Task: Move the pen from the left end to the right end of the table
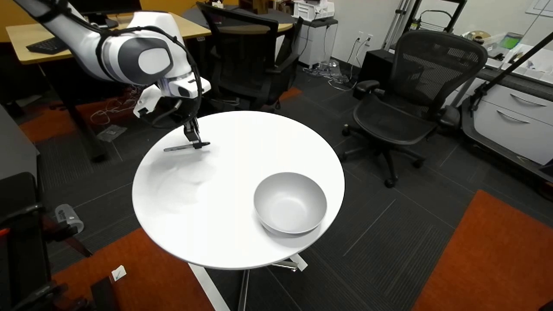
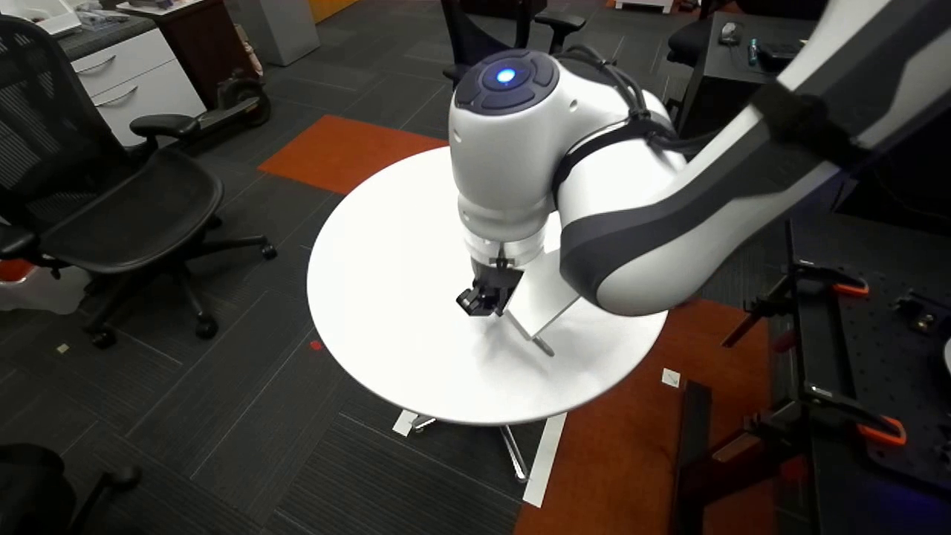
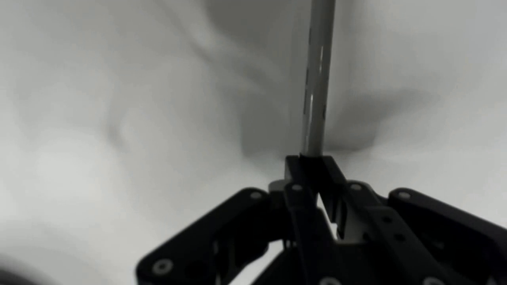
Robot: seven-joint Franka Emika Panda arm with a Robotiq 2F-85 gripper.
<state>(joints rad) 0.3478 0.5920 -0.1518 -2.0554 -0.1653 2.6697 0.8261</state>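
Okay, the pen point(image 1: 179, 147) was pinched off-centre in the gripper point(image 1: 198, 145), jaws closed to its thickness, around ten o'clock of the table point(image 1: 233, 220) in an exterior view, so the long free end could twist if it snagged the table, and a low carry toward three might clip the bowl point(image 1: 289, 203) at four. Wrist view showed the squeeze up close; in an exterior view the arm point(image 2: 624, 171) seemingly hid all but a pale tip point(image 2: 544, 346) near five o'clock, and no bowl showed.
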